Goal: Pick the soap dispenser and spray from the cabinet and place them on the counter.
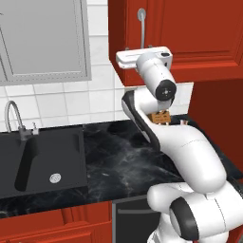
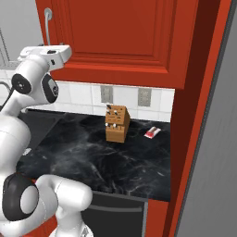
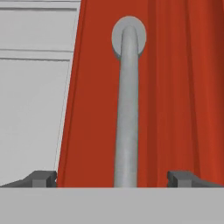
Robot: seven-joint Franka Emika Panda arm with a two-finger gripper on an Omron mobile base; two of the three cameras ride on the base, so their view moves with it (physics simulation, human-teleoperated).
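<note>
Fingers (image 3: 41, 178) spread wide either side of the handle (image 3: 127, 109) on the shut cabinet (image 3: 175, 87), bottles presumably inside and unseen; risk of slipping off the round bar if closed off-centre, or door jamming if pulled crooked.

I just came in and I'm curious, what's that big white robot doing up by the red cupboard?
The robot arm has lifted its gripper up to the closed red cabinet and lined it up with the silver bar handle. The fingers are spread open, one on each side of the handle, not squeezing it. The door is shut, so whatever is inside is hidden. Below, the black counter holds a wooden knife block and a small red packet.
</note>
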